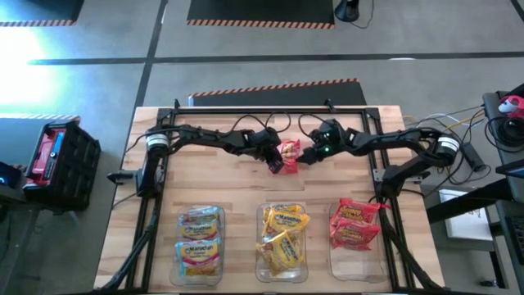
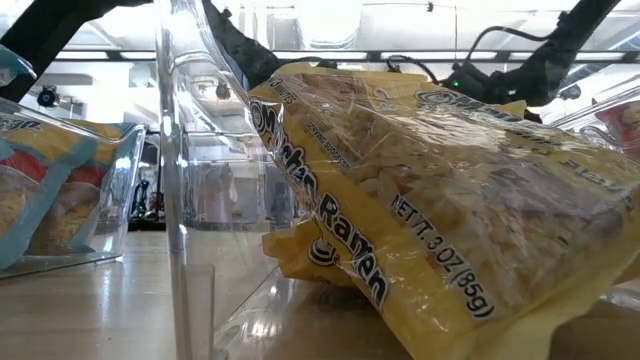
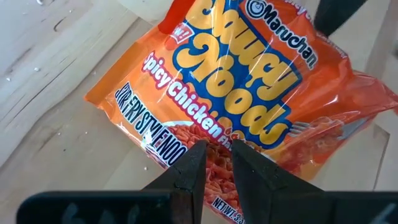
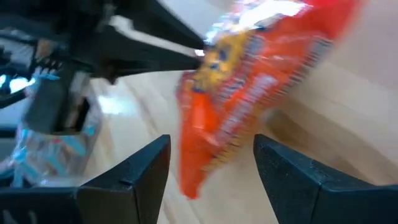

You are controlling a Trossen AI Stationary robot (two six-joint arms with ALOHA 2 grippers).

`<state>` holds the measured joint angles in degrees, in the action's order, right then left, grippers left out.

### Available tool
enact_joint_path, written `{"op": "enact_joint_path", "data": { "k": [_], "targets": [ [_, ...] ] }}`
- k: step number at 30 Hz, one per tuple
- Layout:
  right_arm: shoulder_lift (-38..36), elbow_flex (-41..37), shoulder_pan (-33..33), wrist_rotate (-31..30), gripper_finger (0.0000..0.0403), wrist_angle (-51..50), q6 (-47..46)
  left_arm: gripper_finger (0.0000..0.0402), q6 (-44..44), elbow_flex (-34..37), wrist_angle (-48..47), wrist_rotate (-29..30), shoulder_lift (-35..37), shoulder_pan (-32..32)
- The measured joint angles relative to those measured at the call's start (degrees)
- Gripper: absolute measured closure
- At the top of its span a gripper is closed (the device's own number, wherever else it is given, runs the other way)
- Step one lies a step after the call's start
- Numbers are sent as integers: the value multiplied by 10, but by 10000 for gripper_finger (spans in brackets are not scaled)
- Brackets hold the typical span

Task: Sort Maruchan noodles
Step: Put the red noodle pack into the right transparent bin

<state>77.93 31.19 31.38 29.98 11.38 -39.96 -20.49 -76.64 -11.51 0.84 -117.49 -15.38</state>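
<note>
Mid-air, one orange-red packet hangs between the two claws above the bench centre.

Nearest the camera edge of the bench stand three clear bins: blue-multicoloured packets in the left bin, yellow packets in the middle bin, red packets in the right bin. Farther back, the left claw is pinched narrow on the edge of the spicy chicken packet, which droops from that single hold. The right claw stands wide beside it, gripping nothing. I judge the risks thus: the slick film could slide out of so slim a pinch, or the right claw could close on a loose corner and tear or drop it during a handover. A fall here would land it on bare bench, short of the red bin it probably belongs in.
</note>
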Motion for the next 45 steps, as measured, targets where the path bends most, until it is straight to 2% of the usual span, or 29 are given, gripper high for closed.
{"op": "enact_joint_path", "data": {
  "k": [5, 11, 16, 25, 33, 45],
  "targets": [
    [1, -28, 0, -24, 181, 25, -26, 342, -2, 9, 0, 0, 0, 0],
    [1, -41, -1, -36, 181, 103, -49, 342, -6, 10, 0, 1, -1, 0],
    [1, -41, -1, -92, 181, 104, -59, 342, -10, 11, 0, 1, -1, 0],
    [4, -41, -7, -123, 181, 109, -70, 342, -10, 12, 0, 1, -1, 0],
    [51, -41, -33, -150, 181, 169, -108, 342, -10, 13, 0, 1, -1, -1],
    [115, -41, -42, -152, 181, 264, -141, 342, -17, 13, 0, 1, -1, -1]
  ]
}}
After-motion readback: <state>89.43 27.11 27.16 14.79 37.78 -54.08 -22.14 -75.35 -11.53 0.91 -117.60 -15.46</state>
